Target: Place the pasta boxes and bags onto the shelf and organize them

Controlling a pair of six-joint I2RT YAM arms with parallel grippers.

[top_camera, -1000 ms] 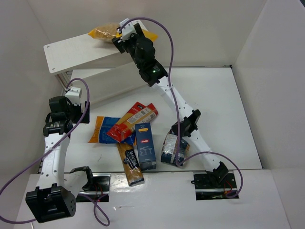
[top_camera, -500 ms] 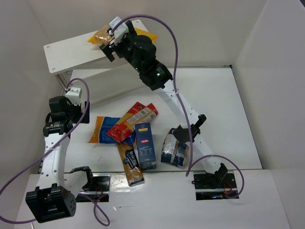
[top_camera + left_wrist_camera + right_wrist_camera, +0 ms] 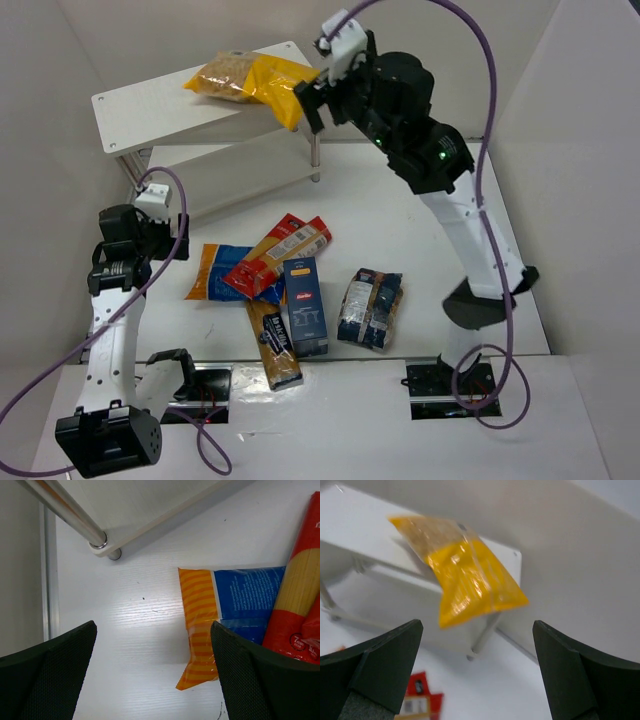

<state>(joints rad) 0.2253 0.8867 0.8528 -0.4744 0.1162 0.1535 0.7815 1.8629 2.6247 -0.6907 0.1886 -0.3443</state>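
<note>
One pack is placed: the yellow bag [image 3: 250,78] lies on the shelf [image 3: 150,112] top board, overhanging its right end. My right gripper [image 3: 312,105] hangs beside it, wide and empty. My left gripper [image 3: 153,627] is wide too. Six packs [image 3: 303,300] wait on the tabletop [image 3: 430,220].

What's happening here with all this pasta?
Two robot arms are stocking a shelf. One yellow bag lies on its top board, its end overhanging the edge, with the right gripper open near it. The left gripper hangs open above the orange-blue bag on the table, where five more packs wait.
</note>
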